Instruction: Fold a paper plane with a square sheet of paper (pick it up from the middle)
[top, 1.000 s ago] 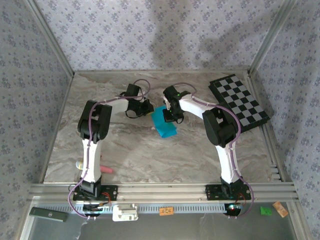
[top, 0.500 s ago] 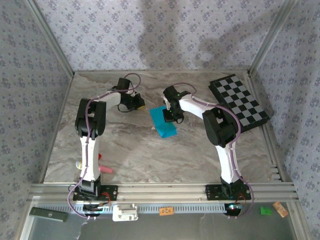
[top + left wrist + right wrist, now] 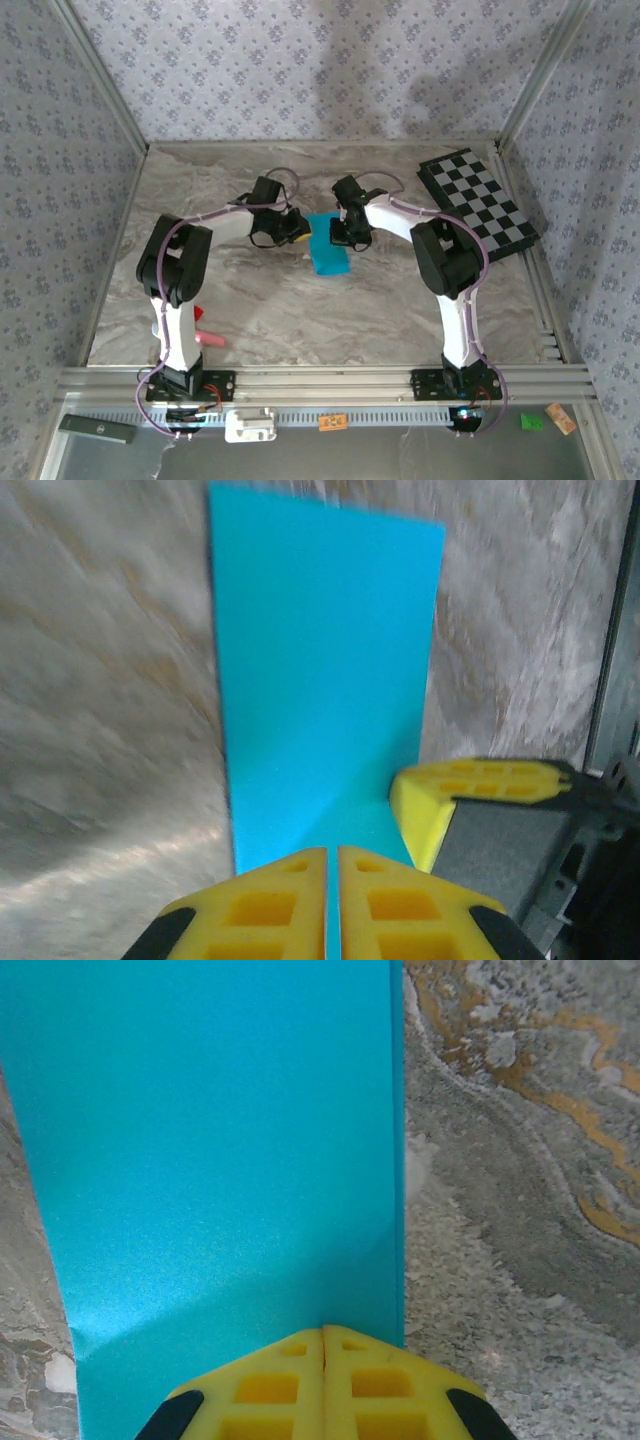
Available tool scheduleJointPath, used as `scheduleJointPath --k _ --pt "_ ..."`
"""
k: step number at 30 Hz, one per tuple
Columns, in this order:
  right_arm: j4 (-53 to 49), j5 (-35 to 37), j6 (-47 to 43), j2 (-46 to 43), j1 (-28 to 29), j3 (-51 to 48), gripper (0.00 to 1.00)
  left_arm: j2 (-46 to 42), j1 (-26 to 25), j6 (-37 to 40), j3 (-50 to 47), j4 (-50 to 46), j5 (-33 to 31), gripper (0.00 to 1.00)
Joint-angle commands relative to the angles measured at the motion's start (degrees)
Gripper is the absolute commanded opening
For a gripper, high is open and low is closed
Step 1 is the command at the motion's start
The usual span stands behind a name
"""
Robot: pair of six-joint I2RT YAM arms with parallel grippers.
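Observation:
The square sheet of paper (image 3: 328, 250) lies flat on the marble table, folded into a narrow cyan rectangle. My left gripper (image 3: 297, 228) sits at its upper left edge, jaws shut to a thin slit. In the left wrist view its tips (image 3: 332, 852) hover over the near end of the paper (image 3: 320, 660), with a yellow finger of the right gripper (image 3: 470, 790) just to the right. My right gripper (image 3: 345, 238) is at the paper's upper right corner. In the right wrist view it (image 3: 322, 1330) is shut, tips down on the paper (image 3: 220, 1140) near its right edge.
A black-and-white checkered board (image 3: 478, 203) lies at the back right of the table. A small pink object (image 3: 212, 340) rests near the left arm's base. Patterned walls and an aluminium frame (image 3: 320, 380) enclose the table.
The left gripper swung away to the left, then came back to the paper's left edge. The paper has turned slightly and now lies straighter. The right gripper stayed on it.

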Motion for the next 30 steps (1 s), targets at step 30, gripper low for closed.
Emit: scheduleJointPath --k 30 --pt "-6.4 1.6 4.0 6.0 -0.2 -8.1 0.04 0.8 -0.1 17.2 -3.0 -18.5 2.5 0.06"
